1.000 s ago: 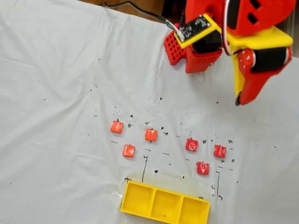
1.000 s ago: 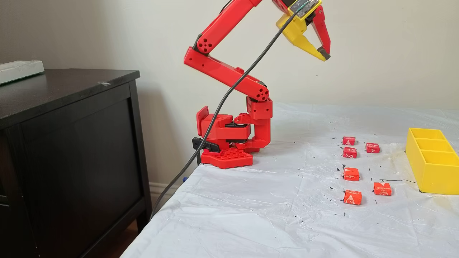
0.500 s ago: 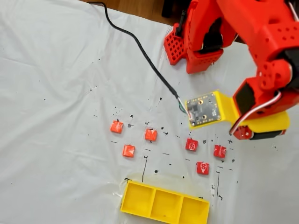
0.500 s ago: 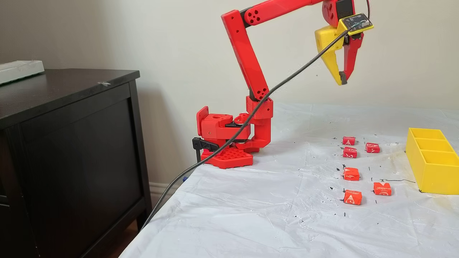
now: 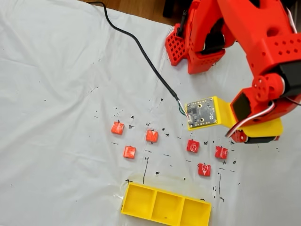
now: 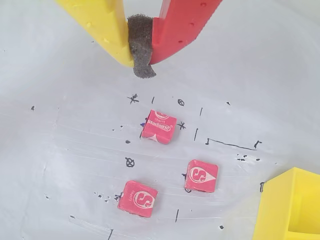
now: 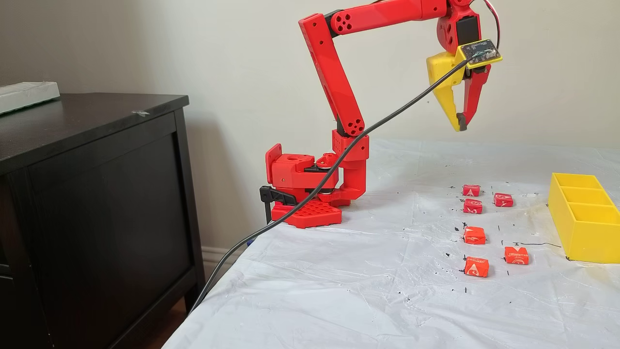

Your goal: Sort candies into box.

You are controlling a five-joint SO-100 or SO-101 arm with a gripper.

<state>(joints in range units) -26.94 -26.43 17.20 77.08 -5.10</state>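
While the red 3D-printed arm (image 7: 334,72) reaches out from its base, its red-and-yellow two-finger gripper (image 7: 460,127) hangs high above the white plastic sheet (image 7: 363,281) that covers the table, tips pointing down. In the wrist view the yellow finger and the red finger (image 6: 182,25) meet at the tip on a dark grey foam pad (image 6: 141,47), so the gripper (image 6: 141,60) is closed with nothing in it.

All six small square wrapped candies are lying loose on the sheet. In the top-down fixed view the three orange-red candies (image 5: 152,136) sit in a little cluster on the left, and the three deeper red candies are to the right of them, under the small yellow mount with a black circuit board (image 5: 202,113). The wrist camera looks down at those three deeper red ones (image 6: 159,126), each apart from the others, among black pen marks.

The bright yellow plastic tray with three square compartments (image 5: 165,207) is at the bottom edge of that top-down view, near the candies but not touching any. A black cable (image 7: 310,194) runs from the mount down off the table, next to a dark wooden cabinet (image 7: 92,203)
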